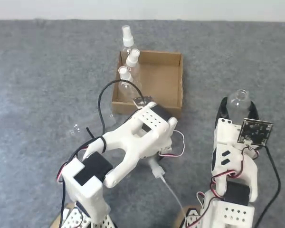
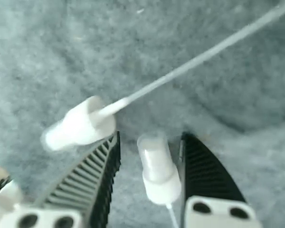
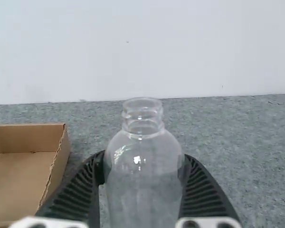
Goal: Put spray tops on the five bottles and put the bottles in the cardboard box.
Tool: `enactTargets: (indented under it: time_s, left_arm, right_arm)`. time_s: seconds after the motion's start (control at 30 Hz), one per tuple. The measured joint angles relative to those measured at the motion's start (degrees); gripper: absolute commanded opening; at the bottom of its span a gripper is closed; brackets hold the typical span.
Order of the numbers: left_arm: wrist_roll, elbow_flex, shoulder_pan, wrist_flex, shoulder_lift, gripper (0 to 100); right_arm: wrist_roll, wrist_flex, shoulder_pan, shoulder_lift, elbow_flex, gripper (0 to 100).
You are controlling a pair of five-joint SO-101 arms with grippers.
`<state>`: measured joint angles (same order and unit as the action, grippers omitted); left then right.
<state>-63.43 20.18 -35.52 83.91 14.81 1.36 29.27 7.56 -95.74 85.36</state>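
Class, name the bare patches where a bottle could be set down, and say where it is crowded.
Free: the box's right half; carpet left of the box; carpet between the box and the right end effector's uncapped bottle. Crowded: the box's left wall, lined with capped bottles; the carpet before it, around the left end effector and loose spray tops.

Soft, even, bright light covers the bench (image 1: 33, 71). Shadows are faint and diffuse, darkest under the left arm (image 1: 133, 142). Small white glints sit on the bottle (image 3: 142, 161) glass.
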Motion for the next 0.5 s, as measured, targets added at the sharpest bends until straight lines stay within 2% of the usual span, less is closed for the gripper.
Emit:
enactTargets:
  time_s: [0.2, 0.37, 0.5]
  left_arm:
    - [-1.2, 4.1, -0.2, -5.8, -0.5, 19]
    - [-1.6, 4.2, -2.1, -6.1, -0.5, 19]
    - [-4.8, 3.5, -3.3, -6.1, -0.4, 19]
  right_arm:
    - [0.0, 0.0, 0.0, 0.0, 0.0, 6.2]
    - [0.0, 0.0, 0.0, 0.0, 0.0, 6.2]
    - [0.0, 0.0, 0.0, 0.0, 0.0, 6.2]
